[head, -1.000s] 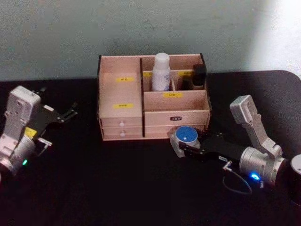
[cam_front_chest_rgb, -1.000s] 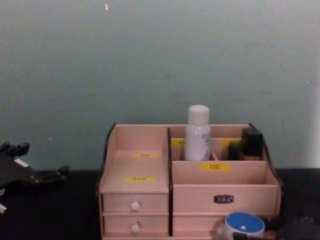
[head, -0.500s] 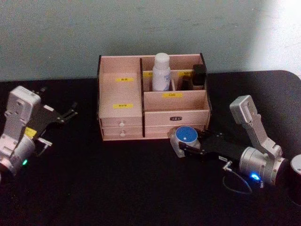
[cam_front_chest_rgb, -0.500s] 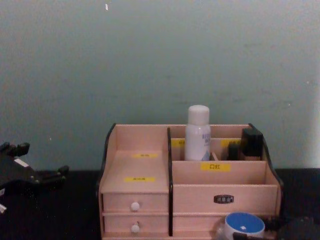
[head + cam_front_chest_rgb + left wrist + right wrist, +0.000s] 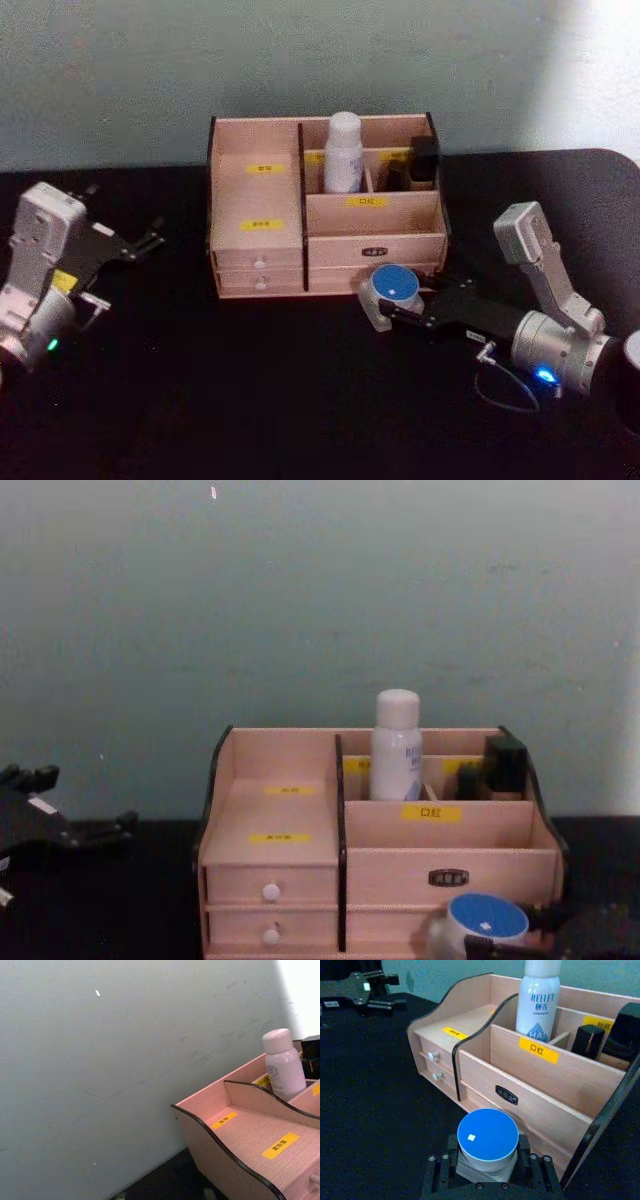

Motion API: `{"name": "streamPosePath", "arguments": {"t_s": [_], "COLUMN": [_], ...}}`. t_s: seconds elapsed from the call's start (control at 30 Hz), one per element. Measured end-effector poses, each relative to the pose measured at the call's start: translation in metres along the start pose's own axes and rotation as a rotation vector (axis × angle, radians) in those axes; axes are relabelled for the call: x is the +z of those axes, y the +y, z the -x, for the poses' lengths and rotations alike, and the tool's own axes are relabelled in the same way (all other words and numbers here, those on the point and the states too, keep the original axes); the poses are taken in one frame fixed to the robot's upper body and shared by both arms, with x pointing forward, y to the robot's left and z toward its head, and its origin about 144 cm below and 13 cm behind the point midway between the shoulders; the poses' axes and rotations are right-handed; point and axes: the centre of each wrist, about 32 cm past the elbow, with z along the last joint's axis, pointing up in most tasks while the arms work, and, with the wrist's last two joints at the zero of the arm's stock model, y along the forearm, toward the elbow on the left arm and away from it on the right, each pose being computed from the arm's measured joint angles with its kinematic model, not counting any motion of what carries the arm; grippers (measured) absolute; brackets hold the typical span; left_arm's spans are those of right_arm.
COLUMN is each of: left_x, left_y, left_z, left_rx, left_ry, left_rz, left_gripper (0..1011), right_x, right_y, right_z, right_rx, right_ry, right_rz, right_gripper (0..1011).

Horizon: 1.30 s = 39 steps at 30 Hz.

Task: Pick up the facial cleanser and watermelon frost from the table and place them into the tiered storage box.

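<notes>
- While the right gripper (image 5: 398,303) clamps the jar (image 5: 393,284) from both sides, the jar sits upright, blue lid up, just in front of the box (image 5: 258,200) by its lower right drawer front.
- Seen from the right wrist, the black fingers (image 5: 438,1174) press the jar's clear body on either side, below the lid. Whether its base touches the table (image 5: 250,400) I cannot tell.
- From the chest, the jar shows low at the box's right front corner, its lid level with the bottom drawers.
- Inside the box the cleanser (image 5: 343,152) stands upright in a rear compartment just right of the dark middle divider. Its cap rises above the back wall.
- To the cleanser's right, a dark bottle (image 5: 586,1040) stands in a neighbouring rear compartment.
- On its left side the box has a stepped part with two yellow labels, above two drawers with white knobs.
- Well to the left of the box, the left gripper (image 5: 148,240) hangs over the table, fingers spread and gripping nothing.
</notes>
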Motion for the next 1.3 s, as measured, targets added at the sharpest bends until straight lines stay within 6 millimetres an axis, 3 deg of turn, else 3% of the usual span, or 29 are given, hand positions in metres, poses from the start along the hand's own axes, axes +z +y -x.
{"name": "streamPosePath", "arguments": {"t_s": [1.3], "left_x": [0.000], "left_y": [0.000], "left_z": [0.000], "left_rx": [0.000], "left_ry": [0.000], "left_rz": [0.000], "left_gripper": [1001], "right_x": [0.023], "right_y": [-0.006], "right_z": [-0.002], "right_rx": [0.167], "right_ry": [-0.084], "right_rz": [-0.065], "right_gripper": [715]}}
